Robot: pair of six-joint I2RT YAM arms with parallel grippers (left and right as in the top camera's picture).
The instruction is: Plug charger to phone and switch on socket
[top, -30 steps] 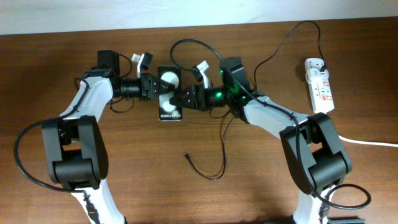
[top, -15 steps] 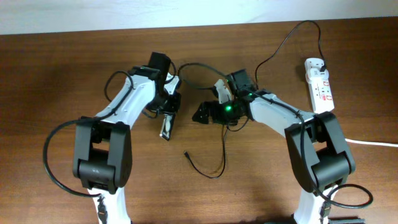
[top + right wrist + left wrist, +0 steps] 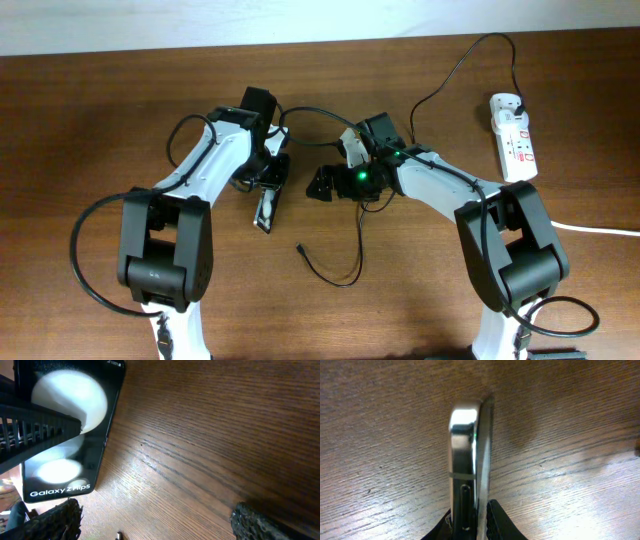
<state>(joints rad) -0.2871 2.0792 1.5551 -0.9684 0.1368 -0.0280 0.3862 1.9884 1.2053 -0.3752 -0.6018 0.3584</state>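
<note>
The black phone [image 3: 265, 208] stands on its long edge on the table, and my left gripper [image 3: 271, 178] is shut on its upper end. The left wrist view shows its thin metal edge [image 3: 470, 445] between the fingers of my left gripper [image 3: 470, 510]. My right gripper [image 3: 322, 185] hangs wide open just right of it, holding nothing. In the right wrist view, the phone's glossy screen [image 3: 65, 465] faces the open right gripper [image 3: 160, 525]. The charger cable [image 3: 358, 250] lies loose, its connector tip [image 3: 299, 247] on the wood below the phone. The white socket [image 3: 513, 137] sits far right.
The charger's black cable loops across the back of the table to its plug [image 3: 508, 100] at the socket's far end. A thick white cord [image 3: 600, 230] runs off the right edge. Bare wood lies in front of both arms.
The phone has gone from held up above the table to standing on its edge, a little nearer the front, in the left gripper. The right gripper has backed off to the right and opened wide.
</note>
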